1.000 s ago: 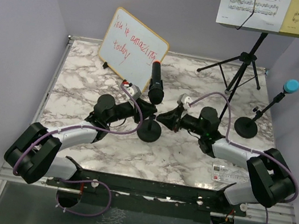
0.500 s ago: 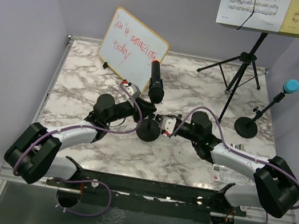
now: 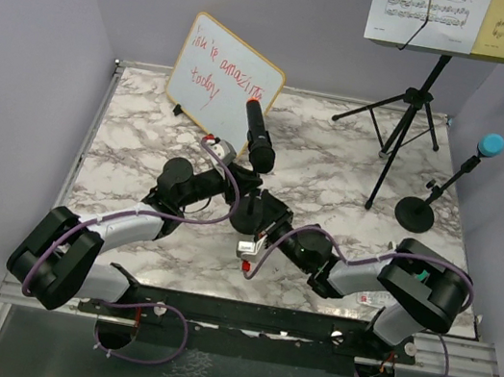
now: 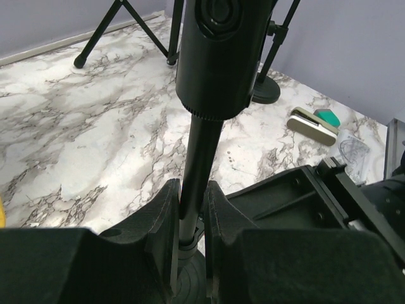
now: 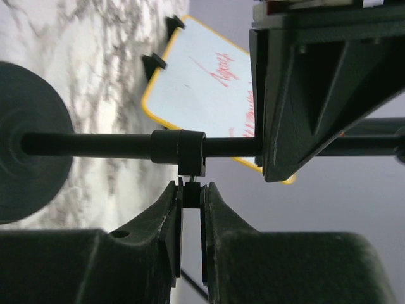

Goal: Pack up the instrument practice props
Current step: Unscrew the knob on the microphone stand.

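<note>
Zero props were packed: left fingers (image 4: 172, 215) pinched the black microphone pole (image 4: 197, 164), right fingers (image 5: 171, 212) nipped its knob (image 5: 191, 185); blue microphone (image 3: 490, 146) and sheet music (image 3: 429, 15) stood beyond.

In the left wrist view the base of the mic holder (image 4: 198, 152) is mostly hidden beneath the left gripper (image 4: 191, 221), and the black microphone (image 4: 221, 57) atop it is cut by the upper edge. Right of the holder, the right arm (image 4: 297, 202) covers the clear plastic packet at its near end. Overhead, far behind the holder, the sheet music (image 3: 429, 15) runs off the top edge. In the right wrist view, writing on the whiteboard (image 5: 202, 88) beyond the holder is too blurred to read.
</note>
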Controlling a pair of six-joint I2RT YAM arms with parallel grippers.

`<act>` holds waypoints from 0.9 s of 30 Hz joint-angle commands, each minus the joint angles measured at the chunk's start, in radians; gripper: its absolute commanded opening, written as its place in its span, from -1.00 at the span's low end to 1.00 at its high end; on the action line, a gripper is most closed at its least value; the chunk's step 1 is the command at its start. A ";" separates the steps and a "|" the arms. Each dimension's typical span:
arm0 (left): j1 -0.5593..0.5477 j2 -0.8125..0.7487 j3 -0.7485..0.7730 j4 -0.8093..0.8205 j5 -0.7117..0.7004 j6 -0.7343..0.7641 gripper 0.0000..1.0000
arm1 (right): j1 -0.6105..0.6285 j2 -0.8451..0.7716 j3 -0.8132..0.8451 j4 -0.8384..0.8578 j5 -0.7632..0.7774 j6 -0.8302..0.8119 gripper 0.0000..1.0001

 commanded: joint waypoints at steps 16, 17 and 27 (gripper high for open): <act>-0.016 -0.017 0.012 -0.022 0.053 -0.033 -1.00 | 0.038 0.064 -0.020 0.066 0.221 0.198 -0.11; -0.016 -0.017 0.012 -0.022 0.053 -0.033 -1.00 | 0.038 0.046 -0.022 0.050 0.221 0.237 -0.08; -0.016 -0.011 0.015 -0.027 0.051 -0.028 -1.00 | 0.032 -0.242 0.057 -0.477 0.083 0.775 0.28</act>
